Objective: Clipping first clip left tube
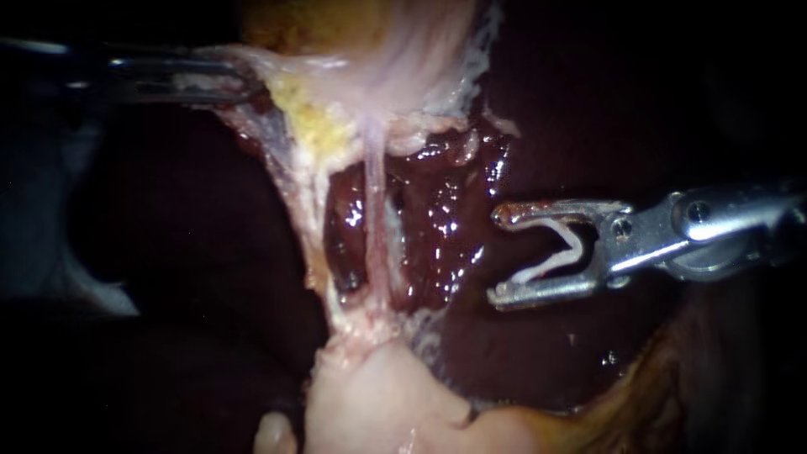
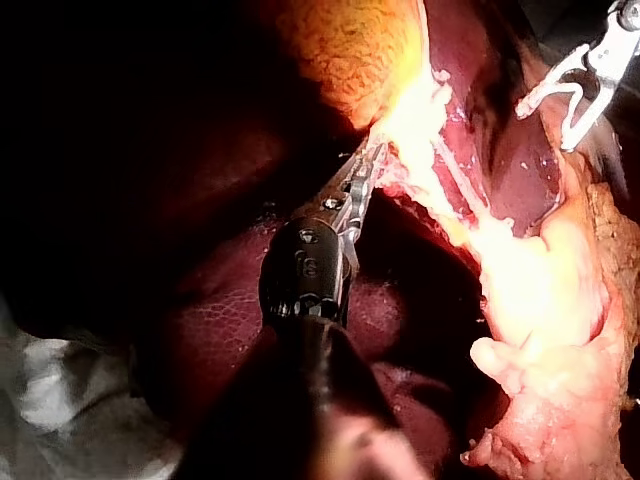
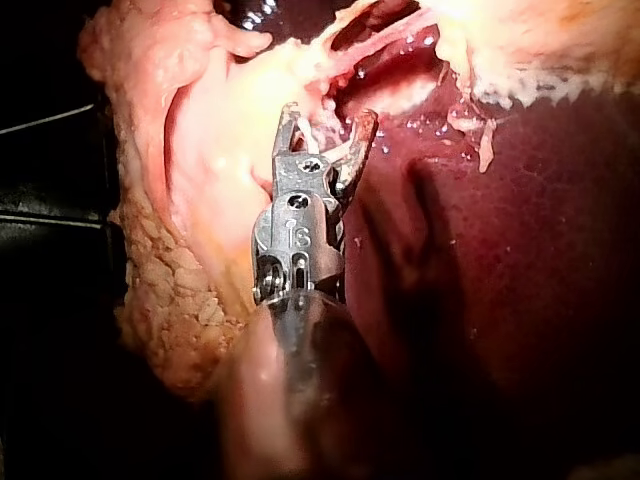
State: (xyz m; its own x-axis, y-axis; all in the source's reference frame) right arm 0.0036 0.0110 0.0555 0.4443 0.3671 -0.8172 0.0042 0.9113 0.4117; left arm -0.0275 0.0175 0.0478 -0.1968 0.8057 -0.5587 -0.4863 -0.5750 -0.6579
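Observation:
Two pale strands run down across the dark liver (image 1: pixel 445 210). The thin tube (image 1: pixel 374 227) is in the middle, and a wider pale band (image 1: pixel 307 210) lies to its left with a dark window between them. I cannot tell which is the left tube. My right instrument (image 1: pixel 498 255) stands to the right of the thin tube, apart from it. Its jaws are wide apart, with a white clip (image 1: pixel 559 252) seated between them and touching both. My left instrument (image 1: pixel 244 84) is shut on the pale tissue edge at the upper left, holding it taut. It also shows in the left wrist view (image 2: pixel 372 160).
Yellow fat (image 1: pixel 311 126) sits just right of the left jaws. A pale fleshy mass (image 1: pixel 378 395) lies where the strands end below. In the right wrist view the clip-bearing jaws (image 3: pixel 329 115) point at the strands, with fatty tissue (image 3: pixel 160 300) beside the shaft.

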